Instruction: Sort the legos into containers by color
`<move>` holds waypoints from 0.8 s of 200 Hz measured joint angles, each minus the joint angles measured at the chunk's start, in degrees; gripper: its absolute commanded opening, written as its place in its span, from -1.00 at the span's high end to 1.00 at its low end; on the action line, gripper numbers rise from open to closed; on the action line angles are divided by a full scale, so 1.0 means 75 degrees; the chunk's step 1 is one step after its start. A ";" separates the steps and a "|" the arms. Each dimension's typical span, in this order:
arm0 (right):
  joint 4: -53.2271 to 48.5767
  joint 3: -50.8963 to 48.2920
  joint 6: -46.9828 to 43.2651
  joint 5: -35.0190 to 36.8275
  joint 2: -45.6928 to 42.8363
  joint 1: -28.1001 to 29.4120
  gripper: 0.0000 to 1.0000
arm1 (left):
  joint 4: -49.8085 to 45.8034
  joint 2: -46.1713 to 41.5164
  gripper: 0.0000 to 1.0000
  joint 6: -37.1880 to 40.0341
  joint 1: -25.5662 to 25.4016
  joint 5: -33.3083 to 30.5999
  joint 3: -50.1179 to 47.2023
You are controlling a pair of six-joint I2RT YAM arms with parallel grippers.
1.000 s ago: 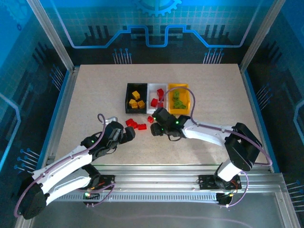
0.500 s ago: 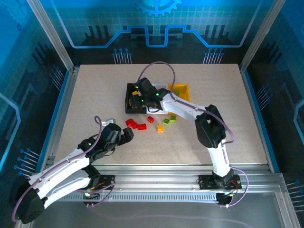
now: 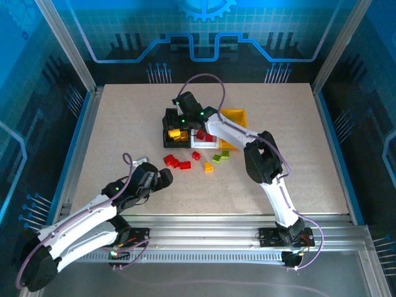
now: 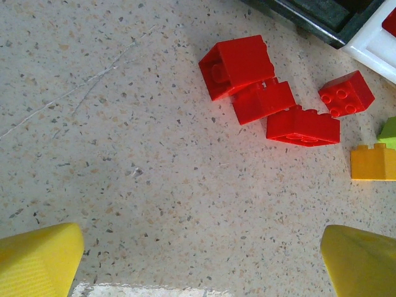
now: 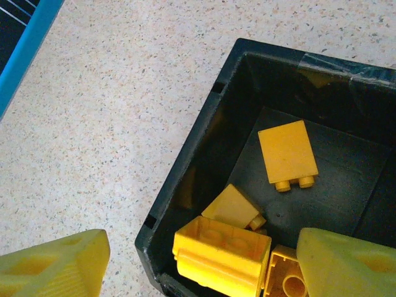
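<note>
Three containers stand in a row: black bin (image 3: 168, 137), white bin (image 3: 204, 143), yellow bin (image 3: 238, 116). My right gripper (image 3: 176, 125) hovers over the black bin's (image 5: 185, 179) near-left corner, open. One finger (image 5: 52, 266) hangs outside the wall, the other (image 5: 349, 266) inside. A yellow brick (image 5: 219, 257) lies in the bin under the gap, among other yellow bricks (image 5: 288, 151). Loose legos sit in front of the bins: red ones (image 3: 176, 163) (image 4: 238, 65) (image 4: 303, 125), an orange one (image 3: 208, 167) (image 4: 373, 162), green ones (image 3: 221, 157). My left gripper (image 3: 166, 176) (image 4: 198, 266) is open just short of the red cluster.
The white bin (image 4: 377, 43) holds red bricks (image 3: 201, 133). The right arm's forearm (image 3: 232, 133) crosses above the white and yellow bins. Bare tabletop (image 3: 124, 124) spreads left and right of the bins. Metal frame rails (image 3: 247, 219) border the near edge.
The right arm swung from the loose bricks to the black bin, then opened its jaws; a yellow brick now lies in the bin. The left arm barely moved.
</note>
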 measured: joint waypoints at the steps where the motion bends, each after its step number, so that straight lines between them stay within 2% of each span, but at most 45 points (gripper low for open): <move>1: 0.0003 -0.0009 0.0000 -0.0003 -0.0006 0.0000 -0.63 | 0.0000 0.0000 -0.98 0.0000 0.0000 0.0000 0.0000; 32: 0.0140 -0.1160 0.0026 -0.0038 -0.0953 0.0009 -0.63 | 0.0003 0.0000 -0.98 -0.0003 0.0000 0.0003 0.0000; 95: 0.0463 -0.4963 0.0501 0.0627 -0.3940 0.0262 -0.64 | 0.0085 0.0000 -0.98 -0.0023 0.0000 0.0035 -0.0044; 133: 0.0423 -0.6478 0.0819 0.0988 -0.4322 0.0475 -0.63 | 0.0131 0.0000 -0.98 -0.0026 0.0000 0.0035 -0.0143; 160: 0.0379 -0.6837 0.0965 0.1099 -0.4205 0.0621 -0.58 | 0.0149 0.0000 -0.98 -0.0029 0.0000 0.0050 -0.0192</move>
